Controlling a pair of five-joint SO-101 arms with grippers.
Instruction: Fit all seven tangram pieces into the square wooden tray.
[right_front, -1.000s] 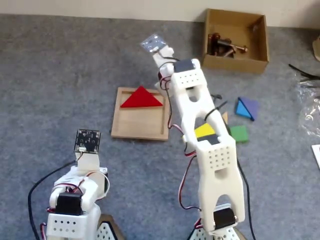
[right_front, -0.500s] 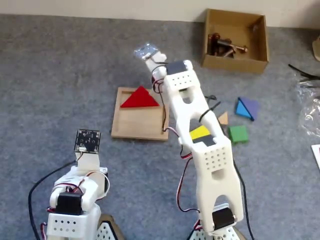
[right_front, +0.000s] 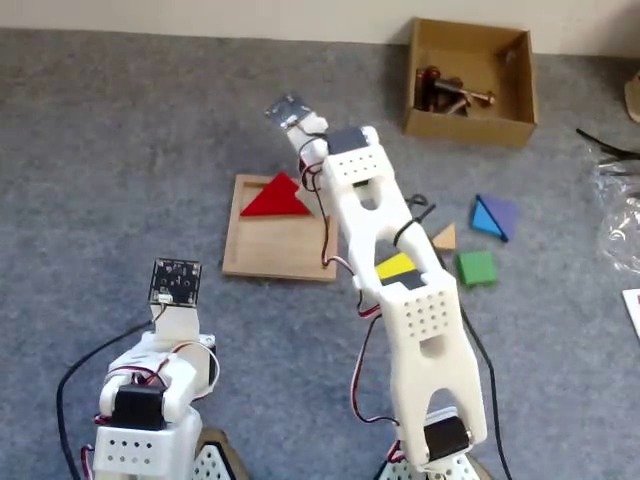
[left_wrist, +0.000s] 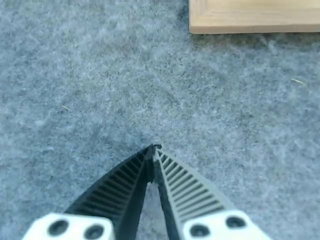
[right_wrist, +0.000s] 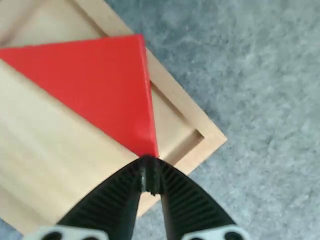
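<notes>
The square wooden tray (right_front: 276, 262) lies on the grey carpet with a red triangle (right_front: 272, 198) in its far half. My right arm stretches over the tray's right rim. In the right wrist view my right gripper (right_wrist: 149, 173) is shut and empty, its tips at the pointed corner of the red triangle (right_wrist: 95, 82), inside the tray's rim (right_wrist: 195, 127). A yellow piece (right_front: 395, 265) peeks out under that arm. A small orange triangle (right_front: 445, 238), a green square (right_front: 477, 268) and a blue triangle (right_front: 485, 216) on a purple piece (right_front: 503, 211) lie to the right. My left gripper (left_wrist: 152, 150) is shut over bare carpet near the tray's corner (left_wrist: 250, 21).
A cardboard box (right_front: 510, 100) with small brown objects stands at the back right. Clear plastic and cables lie at the right edge. The left arm's base (right_front: 150, 410) sits at the front left, short of the tray.
My right arm has come down and a little toward the front, bringing its wrist over the tray's right edge beside the red triangle. The left arm has not moved.
</notes>
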